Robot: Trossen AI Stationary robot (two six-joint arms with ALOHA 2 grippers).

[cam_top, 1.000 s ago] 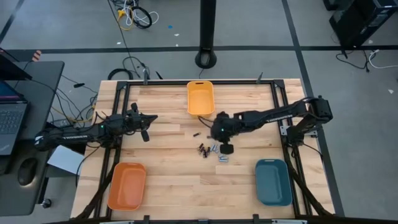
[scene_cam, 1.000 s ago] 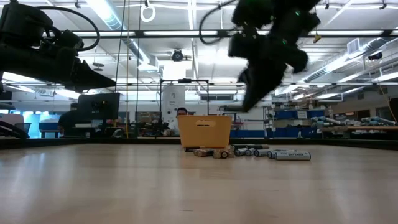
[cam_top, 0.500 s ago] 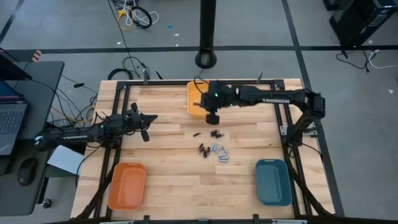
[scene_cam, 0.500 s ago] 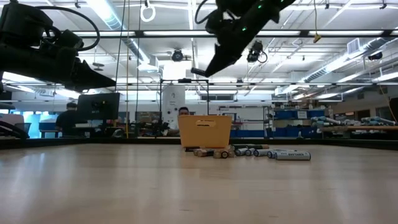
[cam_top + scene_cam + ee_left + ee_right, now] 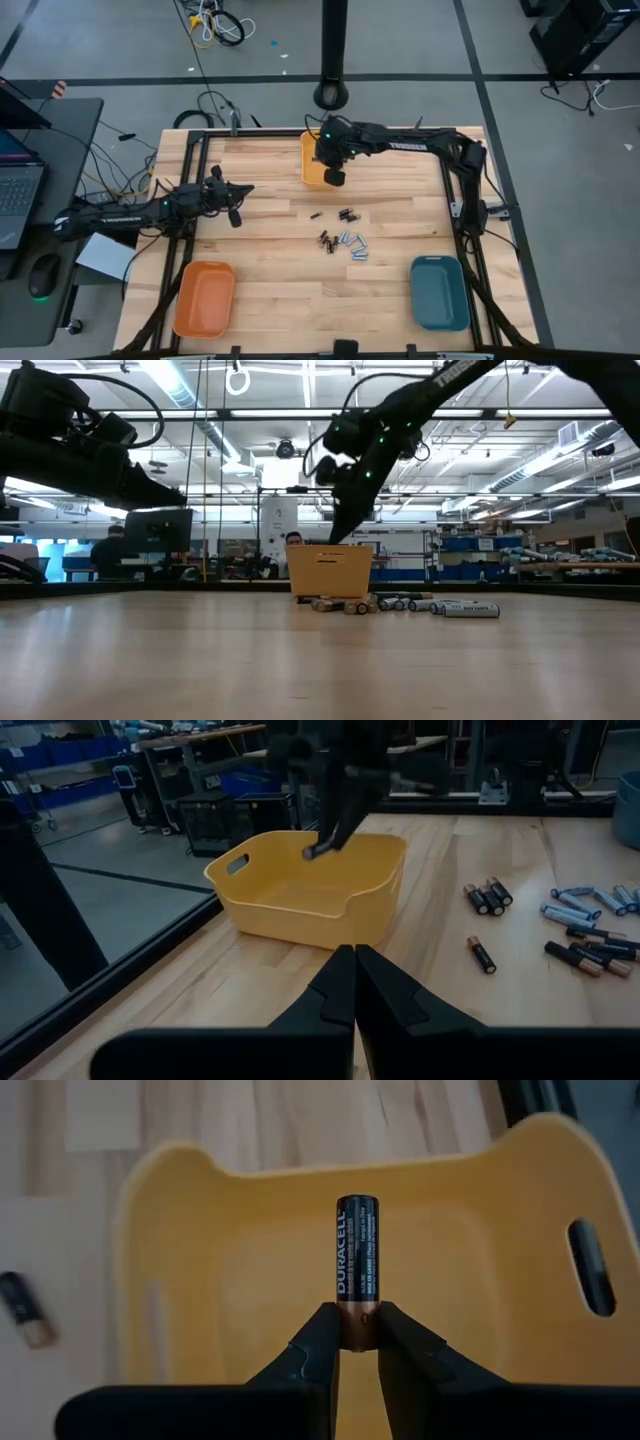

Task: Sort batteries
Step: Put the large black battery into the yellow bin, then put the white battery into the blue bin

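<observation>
My right gripper (image 5: 333, 177) hangs over the yellow bin (image 5: 307, 160) at the table's far edge, shut on a black battery with a copper end (image 5: 357, 1245). It also shows in the left wrist view (image 5: 322, 845) and the low view (image 5: 335, 532). The other batteries (image 5: 345, 240), dark ones and pale blue ones, lie on their sides mid-table (image 5: 570, 920), just near of the bin. My left gripper (image 5: 235, 215) is shut and empty, above the table's left part (image 5: 355, 960). My right gripper pinches the battery's copper end (image 5: 357, 1322) between its two fingertips (image 5: 318, 1338). The battery sticks out beyond the tips, in line with the fingers. The fingers slant downward over the bin, and the battery is lifted clear above the bin's inside (image 5: 220, 1280).
An orange bin (image 5: 204, 298) sits at the near left corner and a blue bin (image 5: 439, 291) at the near right. Bare wood lies between them and around the battery pile. People (image 5: 292, 541) show in the room beyond the far edge.
My right gripper has left the battery pile mid-table, risen and swung toward the far edge. It has then come down over the yellow bin. My left arm has kept still.
</observation>
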